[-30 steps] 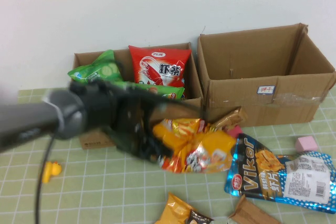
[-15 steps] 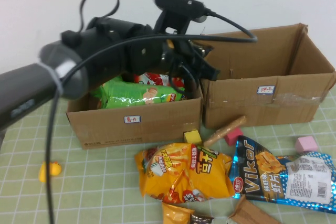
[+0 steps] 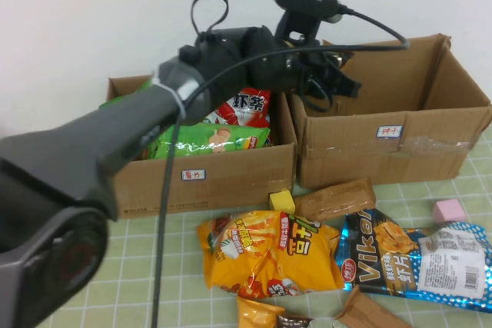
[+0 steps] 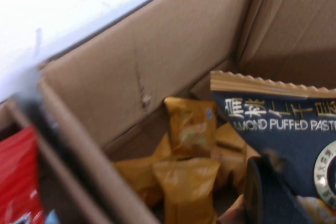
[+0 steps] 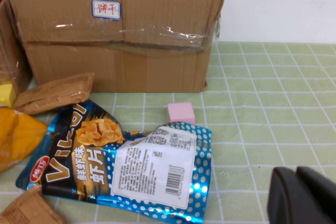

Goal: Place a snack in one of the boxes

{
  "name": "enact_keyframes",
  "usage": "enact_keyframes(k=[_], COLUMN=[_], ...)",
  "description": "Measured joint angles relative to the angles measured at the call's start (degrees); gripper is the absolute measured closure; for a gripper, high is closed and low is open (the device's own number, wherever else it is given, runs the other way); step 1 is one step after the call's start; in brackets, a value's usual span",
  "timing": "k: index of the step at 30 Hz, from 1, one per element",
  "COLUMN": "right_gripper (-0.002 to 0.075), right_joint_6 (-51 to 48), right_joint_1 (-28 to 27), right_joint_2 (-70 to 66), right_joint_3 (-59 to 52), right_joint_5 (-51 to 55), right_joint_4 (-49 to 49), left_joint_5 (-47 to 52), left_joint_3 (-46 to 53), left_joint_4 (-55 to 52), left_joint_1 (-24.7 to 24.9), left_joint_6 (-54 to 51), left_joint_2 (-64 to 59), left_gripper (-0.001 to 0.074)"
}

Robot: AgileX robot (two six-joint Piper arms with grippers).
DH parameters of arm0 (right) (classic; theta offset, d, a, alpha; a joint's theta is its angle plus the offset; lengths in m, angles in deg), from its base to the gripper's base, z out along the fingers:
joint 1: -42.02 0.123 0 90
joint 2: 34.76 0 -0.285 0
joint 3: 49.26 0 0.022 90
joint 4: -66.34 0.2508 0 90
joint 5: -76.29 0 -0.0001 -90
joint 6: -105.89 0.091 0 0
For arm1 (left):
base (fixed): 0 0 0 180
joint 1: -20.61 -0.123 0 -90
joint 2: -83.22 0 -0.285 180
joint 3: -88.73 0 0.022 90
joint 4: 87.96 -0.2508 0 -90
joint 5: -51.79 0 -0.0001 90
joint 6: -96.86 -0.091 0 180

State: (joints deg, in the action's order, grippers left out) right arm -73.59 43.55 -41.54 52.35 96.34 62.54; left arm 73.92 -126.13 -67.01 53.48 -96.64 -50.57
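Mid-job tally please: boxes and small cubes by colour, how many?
Cardboard boxes: 2 (left box, right box)
Yellow cube: 1
Pink cube: 1
Total: 4
Left gripper above right box; right gripper low over the mat.

A small yellow cube (image 3: 282, 200) sits on the green checked tablecloth (image 3: 154, 266), just in front of the left carton's near right corner. A pink cube (image 3: 447, 210) lies well to the right, near the blue packet's far edge. A plain white wall (image 3: 92, 13) stands behind.
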Motion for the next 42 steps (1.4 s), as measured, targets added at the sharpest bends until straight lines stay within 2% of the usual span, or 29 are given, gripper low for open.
enact_keyframes(k=[7,9,11,15,17,18,20,22,26,28,32,34,38,42], right_gripper=[0.0728,0.0728,0.0728,0.0728,0.0728,0.0728,0.0728,0.0728,0.0728,0.0728,0.0728,0.0728,0.0728,0.0728], right_joint_6=[0.0,0.0,0.0,0.0,0.0,0.0,0.0,0.0,0.0,0.0,0.0,0.0,0.0,0.0], right_joint_1=[0.0,0.0,0.0,0.0,0.0,0.0,0.0,0.0,0.0,0.0,0.0,0.0,0.0,0.0], right_joint_2=[0.0,0.0,0.0,0.0,0.0,0.0,0.0,0.0,0.0,0.0,0.0,0.0,0.0,0.0], right_joint_3=[0.0,0.0,0.0,0.0,0.0,0.0,0.0,0.0,0.0,0.0,0.0,0.0,0.0,0.0], right_joint_5=[0.0,0.0,0.0,0.0,0.0,0.0,0.0,0.0,0.0,0.0,0.0,0.0,0.0,0.0], right_joint_4=[0.0,0.0,0.0,0.0,0.0,0.0,0.0,0.0,0.0,0.0,0.0,0.0,0.0,0.0], left_joint_5=[0.6,1.0,1.0,1.7,2.5,3.4,6.8,11.2,19.6,23.1,30.6,32.7,31.0,23.2], left_joint_3=[-10.3,-12.2,-13.1,-13.5,-13.6,-13.6,-13.6,-13.6,-13.6,-13.8,-13.7,-9.1,5.2,23.8], left_joint_4=[4.9,5.2,5.3,5.3,5.3,5.0,4.1,1.2,-6.5,-8.9,-10.6,-10.7,-10.1,-7.0], left_joint_1=[0.0,0.0,0.0,0.0,-0.1,-0.2,-0.6,-1.1,-1.6,-1.6,-1.4,-1.2,-1.2,-1.2], left_joint_6=[-3.7,-4.1,-4.6,-5.0,-5.1,-5.1,-5.1,-5.1,-6.7,-9.4,-13.4,-13.9,-13.9,-13.9], left_joint_2=[-8.4,-10.5,-12.0,-12.9,-12.7,-12.3,-10.7,-8.3,-1.3,2.2,9.8,15.7,25.2,36.3], left_gripper=[0.0598,0.0571,0.0484,0.0223,0.0147,0.0137,0.0162,0.0255,0.059,0.0667,0.0721,0.0731,0.0733,0.0735])
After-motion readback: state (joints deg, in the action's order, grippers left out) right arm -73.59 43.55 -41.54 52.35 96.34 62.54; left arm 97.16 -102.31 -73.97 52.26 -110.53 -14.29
